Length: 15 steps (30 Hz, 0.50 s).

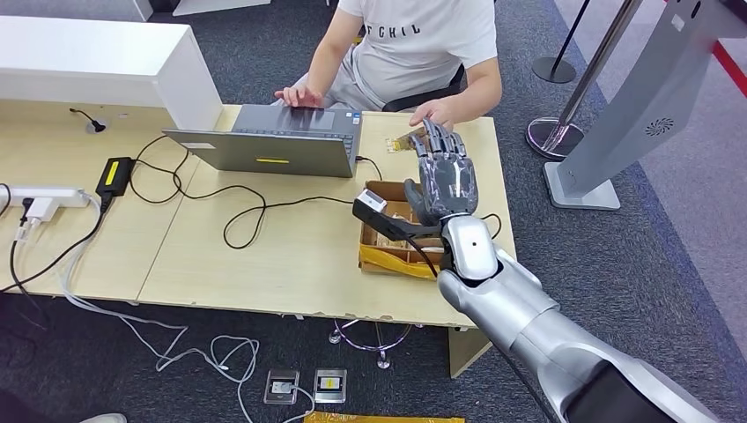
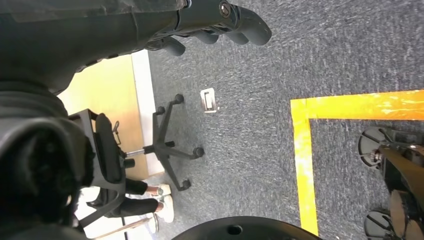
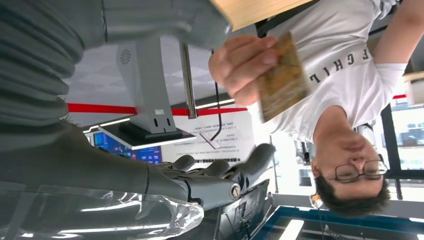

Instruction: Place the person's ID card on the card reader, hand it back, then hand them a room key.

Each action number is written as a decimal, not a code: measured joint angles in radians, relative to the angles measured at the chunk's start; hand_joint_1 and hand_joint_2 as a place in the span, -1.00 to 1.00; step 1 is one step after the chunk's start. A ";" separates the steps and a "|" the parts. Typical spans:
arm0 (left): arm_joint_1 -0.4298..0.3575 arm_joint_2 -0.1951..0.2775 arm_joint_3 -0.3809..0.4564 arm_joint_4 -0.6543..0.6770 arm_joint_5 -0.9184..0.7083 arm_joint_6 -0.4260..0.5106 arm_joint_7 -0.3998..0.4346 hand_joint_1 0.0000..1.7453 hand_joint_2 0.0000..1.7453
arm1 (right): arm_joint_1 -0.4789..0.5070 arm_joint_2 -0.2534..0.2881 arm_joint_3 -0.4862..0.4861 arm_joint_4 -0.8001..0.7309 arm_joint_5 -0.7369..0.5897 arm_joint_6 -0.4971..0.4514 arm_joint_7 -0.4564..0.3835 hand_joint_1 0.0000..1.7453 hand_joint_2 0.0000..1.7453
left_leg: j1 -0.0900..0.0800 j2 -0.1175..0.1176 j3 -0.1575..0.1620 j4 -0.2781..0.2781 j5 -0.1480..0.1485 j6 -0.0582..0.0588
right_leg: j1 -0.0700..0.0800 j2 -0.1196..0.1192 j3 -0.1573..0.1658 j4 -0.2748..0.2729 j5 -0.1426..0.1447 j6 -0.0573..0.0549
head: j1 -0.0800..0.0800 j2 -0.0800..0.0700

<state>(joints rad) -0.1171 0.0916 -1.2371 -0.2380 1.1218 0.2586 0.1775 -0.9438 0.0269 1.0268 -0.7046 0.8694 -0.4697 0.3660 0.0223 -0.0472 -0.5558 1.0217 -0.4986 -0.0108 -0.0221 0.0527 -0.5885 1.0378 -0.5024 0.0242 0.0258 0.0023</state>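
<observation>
My right hand (image 1: pixel 445 181) is raised over the right end of the table (image 1: pixel 264 256), fingers spread and holding nothing; its thumb and fingers (image 3: pixel 220 182) are also in the right wrist view. Just beyond it, the seated person's hand (image 1: pixel 438 113) holds a brownish-gold card (image 1: pixel 401 141), seen close up pinched in their fingers (image 3: pixel 282 75). The small black camera on my right wrist sits over the far-left corner of an open cardboard box (image 1: pixel 388 256), right beside my thumb. My left hand (image 2: pixel 220 20) hangs by the floor, fingers loosely apart and holding nothing.
A grey laptop (image 1: pixel 282 141) stands in front of the person, with black cables (image 1: pixel 238 211) looping across the table. A power strip (image 1: pixel 44 196) and charger lie at the left. A white counter (image 1: pixel 97 62) is at the back left; a grey kiosk stand (image 1: pixel 634 115) and stanchions are on the right.
</observation>
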 joint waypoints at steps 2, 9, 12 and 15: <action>0.000 0.000 0.000 0.000 0.000 0.002 0.002 -1.00 -1.00 | 0.000 0.001 0.000 0.007 0.002 -0.008 0.003 -1.00 -1.00 | 0.000 0.000 0.000 0.000 0.000 0.000 | 0.000 0.000 0.000 0.000 0.000 0.000 | 0.000 0.000; 0.000 0.000 0.000 0.000 0.011 0.004 -0.029 -1.00 -1.00 | -0.002 -0.004 -0.019 0.021 -0.174 0.057 -0.045 -1.00 1.00 | 0.000 0.000 0.000 0.000 0.000 0.000 | 0.000 0.000 0.000 0.000 0.000 0.000 | 0.000 0.000; 0.001 0.000 0.000 0.000 0.015 0.004 -0.049 -1.00 -1.00 | -0.011 -0.016 -0.044 0.029 -0.292 0.109 -0.068 -1.00 1.00 | 0.000 0.000 0.000 0.000 0.000 0.000 | 0.000 0.000 0.000 0.000 0.000 0.000 | 0.000 0.000; 0.001 0.000 0.000 0.000 0.019 0.002 -0.058 -1.00 -1.00 | -0.024 -0.031 -0.062 0.038 -0.341 0.129 -0.068 -1.00 1.00 | 0.000 0.000 0.001 0.000 0.000 0.000 | 0.000 0.001 0.000 0.000 0.000 0.000 | 0.000 0.000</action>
<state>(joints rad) -0.1160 0.0911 -1.2369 -0.2380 1.1407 0.2607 0.1195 -0.9682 -0.0039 0.9650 -0.6661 0.5280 -0.3412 0.2979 0.0222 -0.0469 -0.5552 1.0219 -0.4986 -0.0108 -0.0223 0.0536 -0.5888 1.0376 -0.5024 0.0243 0.0257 0.0023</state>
